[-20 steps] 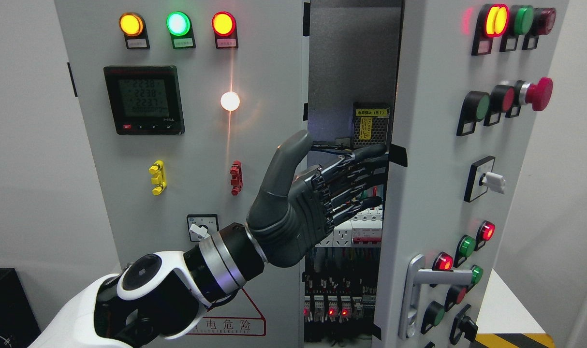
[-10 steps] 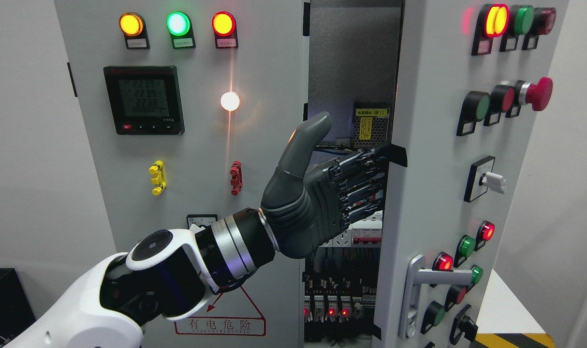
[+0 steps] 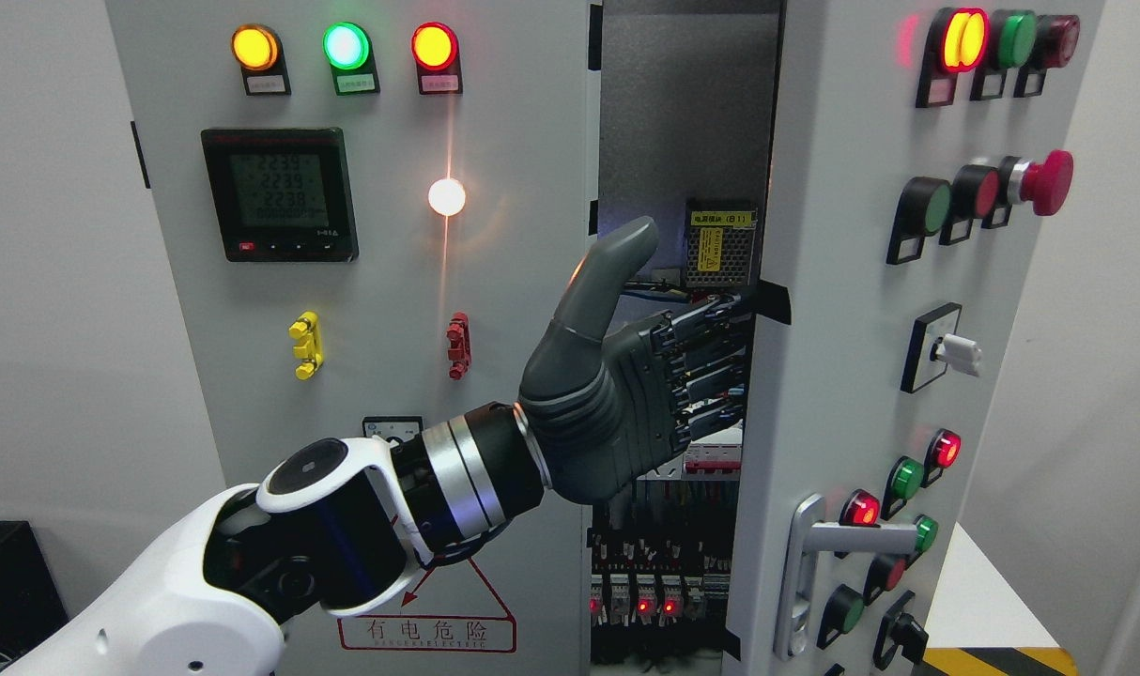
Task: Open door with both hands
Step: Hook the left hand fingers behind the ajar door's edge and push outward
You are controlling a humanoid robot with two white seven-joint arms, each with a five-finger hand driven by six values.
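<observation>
- left hand [image 3: 626,394] is reaching into the gap, fingers [image 3: 711,352] hooked round the inner edge of the right door [image 3: 852,310], thumb sticking up
- that door's swung partly open at the cabinet's right side, wiring [image 3: 659,563] showing inside

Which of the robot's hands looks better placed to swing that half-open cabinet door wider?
The left hand. Its fingers reach into the gap, behind the edge of the right door, so it probably only needs to pull. The right hand is not in view.
</observation>
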